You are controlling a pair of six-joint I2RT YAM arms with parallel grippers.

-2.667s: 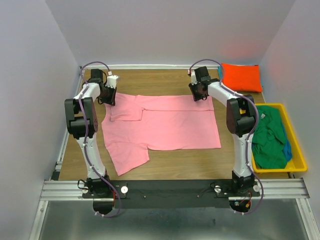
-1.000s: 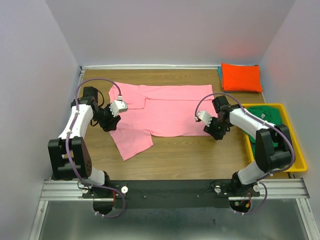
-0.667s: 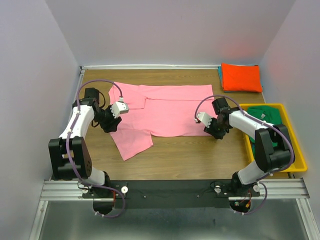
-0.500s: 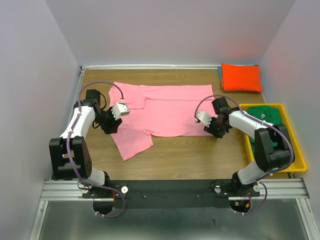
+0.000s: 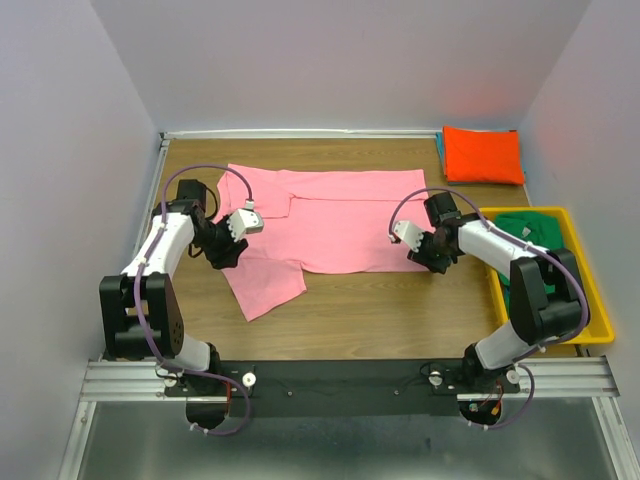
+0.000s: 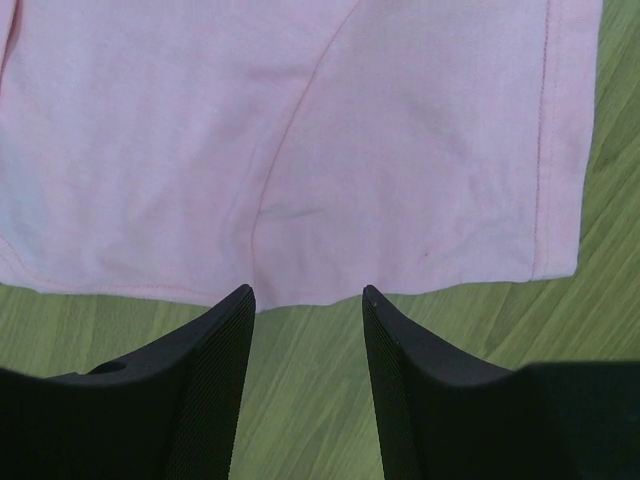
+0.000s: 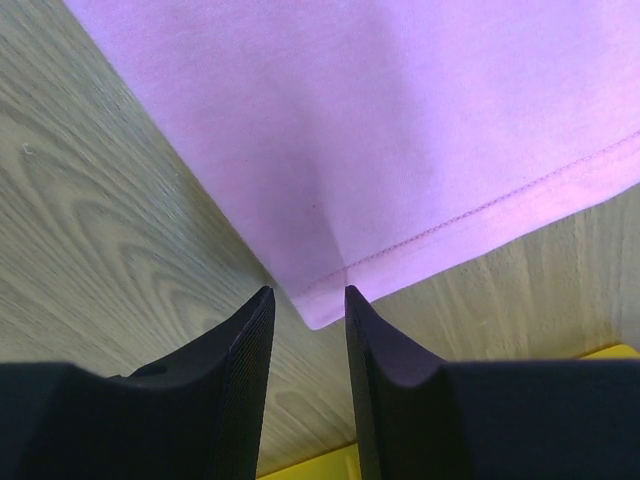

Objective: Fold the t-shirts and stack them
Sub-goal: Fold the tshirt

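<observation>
While gripping nothing, left gripper stands open at 8 o'clock of pink t-shirt, right gripper at 4 o'clock

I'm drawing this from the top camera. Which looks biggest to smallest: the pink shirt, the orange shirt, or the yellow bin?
Largest: the pink shirt, partly folded.
Next: the yellow bin.
Smallest: the orange shirt, but it is folded and lies farthest from the camera, so it may look smaller than it is.
</observation>
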